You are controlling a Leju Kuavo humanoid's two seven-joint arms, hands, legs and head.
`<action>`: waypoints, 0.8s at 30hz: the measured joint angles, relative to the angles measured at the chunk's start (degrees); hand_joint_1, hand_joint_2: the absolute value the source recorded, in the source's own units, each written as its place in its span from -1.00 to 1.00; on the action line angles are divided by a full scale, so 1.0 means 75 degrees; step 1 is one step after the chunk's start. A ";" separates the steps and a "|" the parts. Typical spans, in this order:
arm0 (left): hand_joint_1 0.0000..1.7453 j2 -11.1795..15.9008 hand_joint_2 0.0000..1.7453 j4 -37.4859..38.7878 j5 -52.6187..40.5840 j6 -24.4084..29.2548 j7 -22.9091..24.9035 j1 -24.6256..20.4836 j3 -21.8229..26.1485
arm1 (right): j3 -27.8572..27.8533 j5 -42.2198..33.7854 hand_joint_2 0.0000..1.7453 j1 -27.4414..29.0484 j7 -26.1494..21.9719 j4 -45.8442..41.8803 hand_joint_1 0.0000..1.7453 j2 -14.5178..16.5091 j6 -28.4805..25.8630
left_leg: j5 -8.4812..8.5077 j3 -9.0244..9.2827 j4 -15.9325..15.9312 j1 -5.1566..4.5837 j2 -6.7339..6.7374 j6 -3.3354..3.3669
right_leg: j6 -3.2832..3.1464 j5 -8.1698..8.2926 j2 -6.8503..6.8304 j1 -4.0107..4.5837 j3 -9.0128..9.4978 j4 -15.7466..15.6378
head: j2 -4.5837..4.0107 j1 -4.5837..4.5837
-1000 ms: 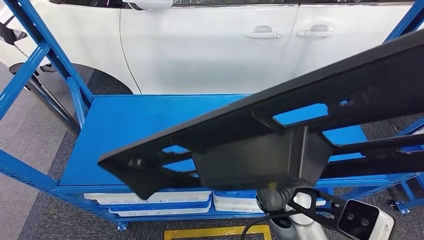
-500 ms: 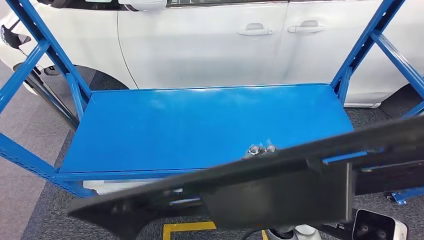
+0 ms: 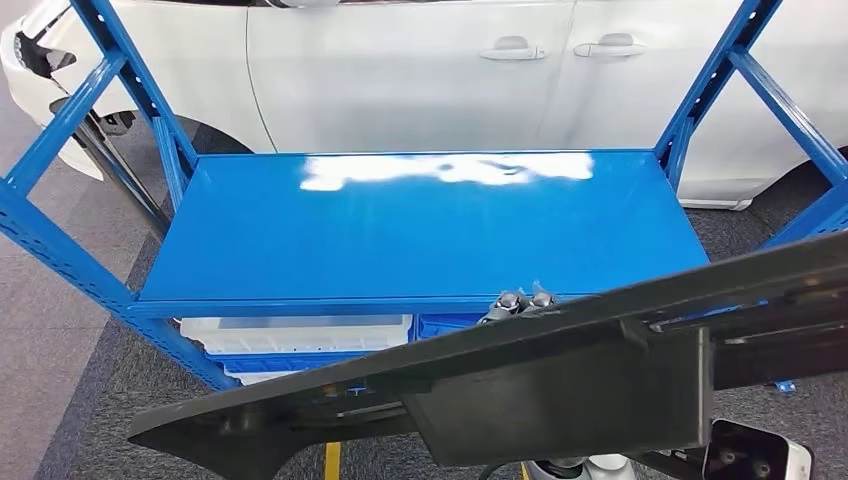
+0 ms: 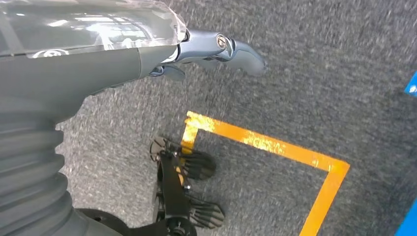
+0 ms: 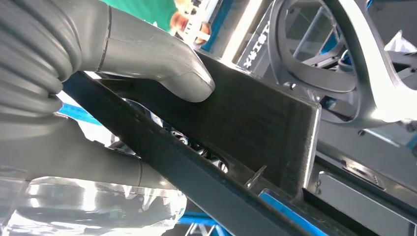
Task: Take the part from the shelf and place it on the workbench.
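Part is off the shelf and in your right hand; the placing is left to do.

Your part [image 3: 560, 385], a long flat black panel with cut-out slots and a squarish plate at its middle, hangs tilted in front of the blue shelf [image 3: 420, 230], clear of its top. Your right hand [image 5: 147, 64] clamps it, thumb pressed on the plate (fingertips peek over its far edge in the head view). Your left hand [image 4: 216, 49] hangs over the floor holding nothing, fingers loosely apart. No workbench surface is visible here.
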 joint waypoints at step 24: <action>-1.00 -0.0036 1.00 -0.0001 -0.0255 -0.0089 0.0105 -0.0004 -0.0025 | -0.0044 0.0423 1.00 0.0052 0.0000 0.0111 1.00 -0.0072 -0.0453 | -0.0167 -0.0391 0.1228 0.0015 0.0014 -0.0283 | -0.0307 0.0201 -0.0022 0.0044 0.0064 -0.0246 | 0.0000 -0.0001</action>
